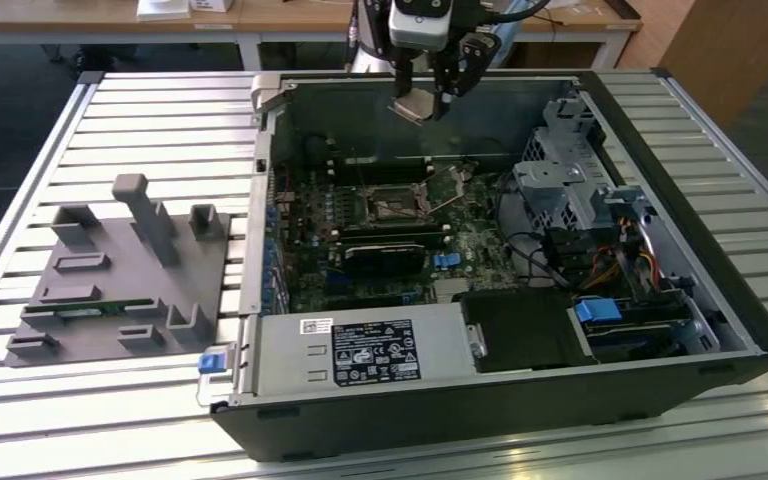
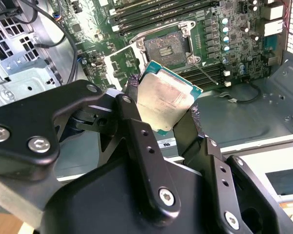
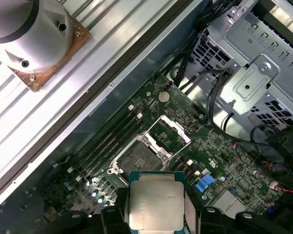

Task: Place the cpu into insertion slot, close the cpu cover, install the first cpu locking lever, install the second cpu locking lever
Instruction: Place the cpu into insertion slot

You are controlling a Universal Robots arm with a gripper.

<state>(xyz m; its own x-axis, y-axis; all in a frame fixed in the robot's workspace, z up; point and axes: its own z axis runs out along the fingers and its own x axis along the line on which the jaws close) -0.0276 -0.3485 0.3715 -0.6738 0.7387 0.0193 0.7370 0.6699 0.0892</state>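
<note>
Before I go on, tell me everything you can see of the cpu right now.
The cpu is a small flat square chip, dull grey-silver metal top on a green-edged board. The gripper is shut on it, fingers pinching two opposite edges. It hangs tilted above the open case, apart from the insertion slot, touching nothing else.

— What's underneath?
— The open case with its green motherboard, on a slatted metal tabletop [image 1: 157,110], its pale ribs spreading out around the case.
— And beyond the fingers?
— A wooden desk [image 1: 291,18] on white legs [image 1: 244,45], well apart from them. Dark floor [image 1: 11,100] shows under it. A brown wooden panel [image 1: 718,50] stands to the exterior view's right of the fingers.
— Light?
— Even, bright on the ribs.
</note>
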